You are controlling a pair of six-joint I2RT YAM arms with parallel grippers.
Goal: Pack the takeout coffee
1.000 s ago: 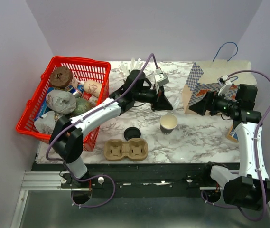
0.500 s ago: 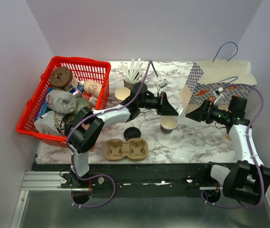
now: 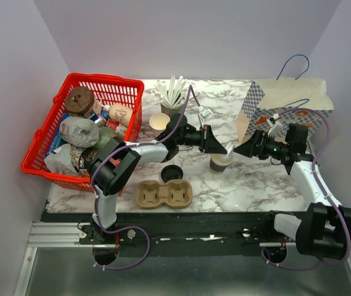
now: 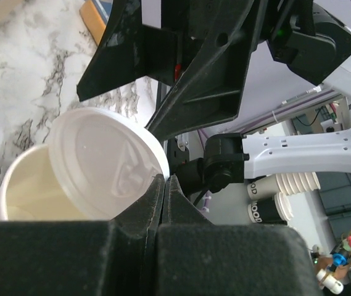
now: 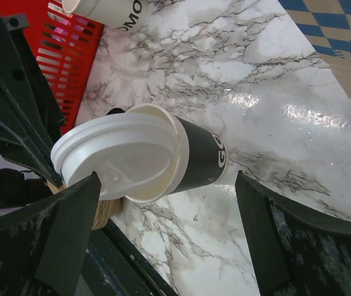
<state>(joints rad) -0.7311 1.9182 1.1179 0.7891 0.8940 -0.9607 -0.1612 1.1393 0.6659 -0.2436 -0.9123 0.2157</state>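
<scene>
Top external shows you the takeout coffee [image 3: 220,164] standing upright on the marble table [image 3: 258,180], a little right of centre. The checked paper bag [image 3: 280,111] is at its 2 o'clock, the black lid [image 3: 171,172] at its 9 and the cardboard cup carrier [image 3: 163,193] at its 8.

Your left gripper [image 3: 222,147] reaches in from 10 o'clock. The left wrist view shows its fingers pressed together on the rim of the white lid [image 4: 101,154]. That lid sits tilted over the cup's mouth, with the pale inside showing beneath it.

Your right gripper [image 3: 240,148] comes in from 3 o'clock. In the right wrist view its fingers [image 5: 70,234] are spread wide to either side of the dark cup body, with gaps between them and the cup.

The cream cup [image 3: 159,121] stands at the coffee's 10 o'clock, beside the red basket [image 3: 45,160].
</scene>
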